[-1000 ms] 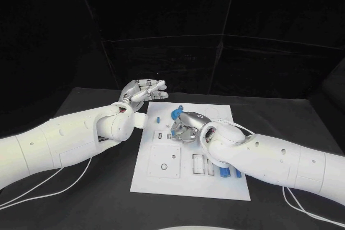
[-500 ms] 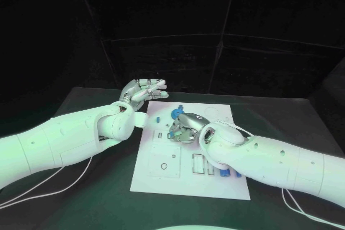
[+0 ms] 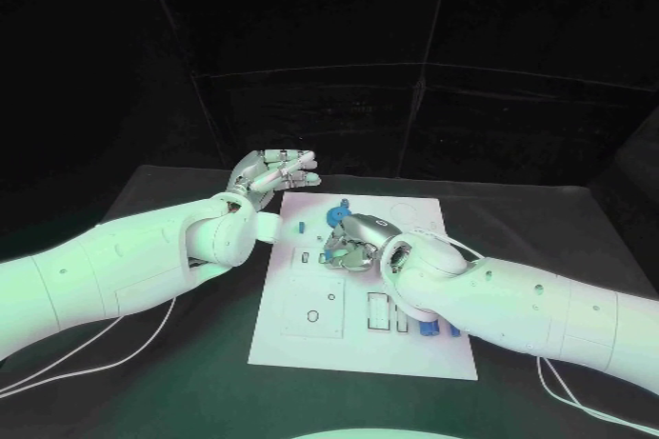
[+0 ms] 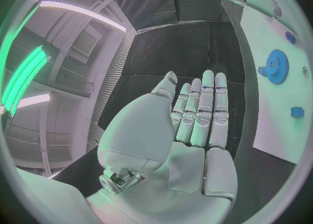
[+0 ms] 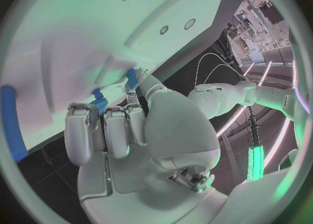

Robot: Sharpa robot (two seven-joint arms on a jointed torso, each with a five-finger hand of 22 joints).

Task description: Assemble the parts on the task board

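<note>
Small blue part (image 5: pixel 132 78) pinched in right hand (image 3: pixel 354 241) fingertips, over task board (image 3: pixel 412 353) middle, near blue gear (image 3: pixel 336 213). Likely held low for seating in slot. Part's long axis, pointing: cannot tell, fingers hide it. Left hand (image 3: pixel 272 175) empty, fingers loosely extended, raised off board's far left corner, clear of work.

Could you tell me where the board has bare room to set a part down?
The task board's near strip, toward the robot, is bare, as is its far right corner beyond the blue gear. The middle is crowded: the right robot hand works there, with blue parts beside the forearm.
</note>
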